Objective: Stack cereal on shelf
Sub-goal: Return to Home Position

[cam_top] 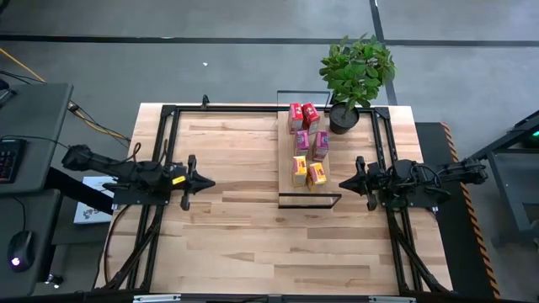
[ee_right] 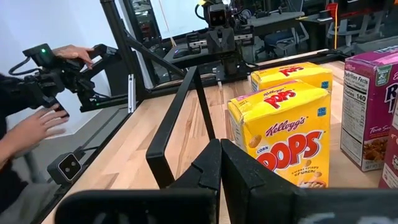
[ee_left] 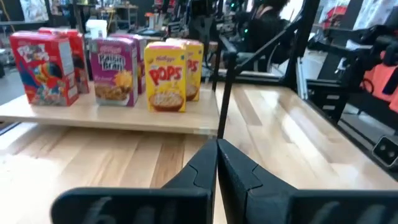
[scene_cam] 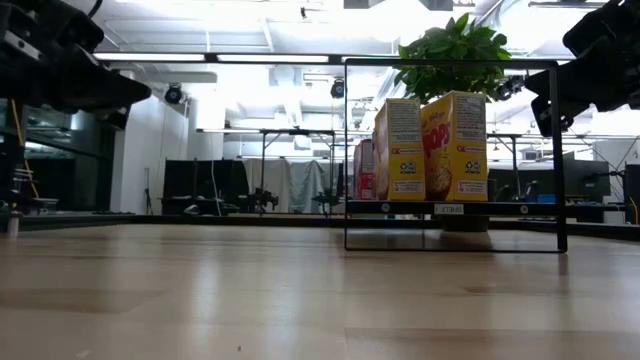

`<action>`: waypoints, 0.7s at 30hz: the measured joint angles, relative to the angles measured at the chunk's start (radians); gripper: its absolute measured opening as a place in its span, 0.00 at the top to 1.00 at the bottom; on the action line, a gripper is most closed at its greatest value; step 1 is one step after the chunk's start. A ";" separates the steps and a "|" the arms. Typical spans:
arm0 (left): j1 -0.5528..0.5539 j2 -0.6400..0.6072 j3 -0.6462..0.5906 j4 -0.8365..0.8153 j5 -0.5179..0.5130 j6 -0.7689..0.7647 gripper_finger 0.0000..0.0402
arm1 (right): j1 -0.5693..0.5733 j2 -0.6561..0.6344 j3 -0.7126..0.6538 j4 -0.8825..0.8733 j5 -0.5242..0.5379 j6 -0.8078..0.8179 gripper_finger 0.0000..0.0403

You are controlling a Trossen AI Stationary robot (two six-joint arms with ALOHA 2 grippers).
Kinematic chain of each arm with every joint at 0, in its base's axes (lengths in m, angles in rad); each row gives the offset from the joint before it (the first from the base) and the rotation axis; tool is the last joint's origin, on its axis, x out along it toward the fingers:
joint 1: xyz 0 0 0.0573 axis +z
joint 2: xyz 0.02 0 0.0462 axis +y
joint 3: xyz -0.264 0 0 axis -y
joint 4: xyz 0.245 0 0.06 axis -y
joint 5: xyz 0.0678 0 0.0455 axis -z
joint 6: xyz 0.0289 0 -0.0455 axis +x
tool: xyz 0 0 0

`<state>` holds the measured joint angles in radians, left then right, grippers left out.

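High view: you have all six cereal boxes (cam_top: 301,140) upright in three pairs on the shelf (cam_top: 286,151), right of centre, its long axis running top to bottom of frame, with the left end effector (cam_top: 208,182) and right end effector (cam_top: 343,182) parked either side. Low view: the yellow pair (scene_cam: 455,145) stands nearest, raised off the bench (scene_cam: 300,290). Wrist views: both are clenched on nothing; judge the boxes light, crushable cardboard, best gripped across the narrow sides.
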<state>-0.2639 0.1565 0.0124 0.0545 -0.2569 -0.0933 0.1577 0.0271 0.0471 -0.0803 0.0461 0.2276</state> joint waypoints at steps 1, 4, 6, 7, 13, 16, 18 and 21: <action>0.006 -0.001 0.000 -0.007 0.002 0.000 0.99 | 0.000 0.000 0.000 0.000 0.000 0.000 1.00; 0.026 -0.001 0.000 -0.007 0.005 -0.004 0.99 | 0.000 -0.001 0.000 0.000 0.001 0.000 1.00; 0.038 -0.001 0.000 -0.007 0.017 -0.047 0.99 | 0.000 -0.001 0.000 0.000 0.001 0.000 1.00; 0.045 -0.001 0.000 -0.005 0.019 -0.070 0.99 | 0.000 -0.001 0.000 0.000 0.001 0.000 1.00; 0.070 -0.030 0.000 -0.011 0.014 0.156 0.99 | 0.000 -0.001 0.000 0.000 0.000 0.000 1.00; 0.135 -0.130 0.000 -0.020 0.080 0.323 0.99 | 0.000 -0.001 0.000 0.000 0.000 0.000 1.00; 0.170 -0.152 0.005 -0.013 0.141 0.326 0.99 | 0.000 0.000 0.000 0.000 0.000 0.000 1.00; 0.196 -0.153 0.000 -0.044 0.201 0.316 0.99 | 0.000 0.000 0.000 0.000 0.002 0.000 1.00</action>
<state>-0.0674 0.0039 0.0128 0.0106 -0.0563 0.2232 0.1577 0.0269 0.0471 -0.0807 0.0484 0.2272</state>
